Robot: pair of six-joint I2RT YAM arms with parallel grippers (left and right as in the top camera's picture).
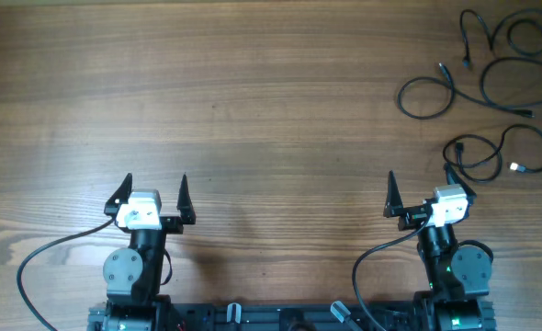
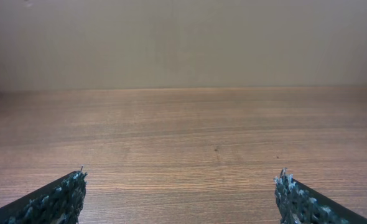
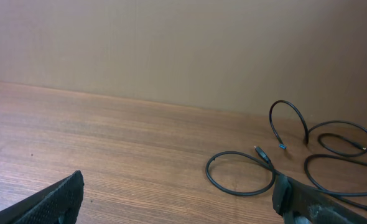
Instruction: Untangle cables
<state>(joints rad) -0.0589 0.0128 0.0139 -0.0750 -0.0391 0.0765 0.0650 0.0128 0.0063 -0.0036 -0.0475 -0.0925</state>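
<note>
- Overhead view: a brown wooden table (image 1: 253,92) fills the frame.
- The left gripper (image 1: 154,187) sits at the lower left, jaws spread wide, holding nothing.
- The right gripper (image 1: 420,181) sits at the lower right, jaws also wide apart and empty.
- Thin black cables (image 1: 482,85) lie in loose curls at the upper right and right edge, near the right gripper.
- One cable ends in a whitish tip (image 1: 514,167).
- In the right wrist view, cable loops (image 3: 239,194) lie at the lower right.

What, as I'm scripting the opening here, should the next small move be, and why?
Probably reach the right gripper forward and rightward toward the nearest cable, the whitish-tipped one. Both grippers are open and empty, and that cable lies just ahead of the right arm, far from the left gripper.
</note>
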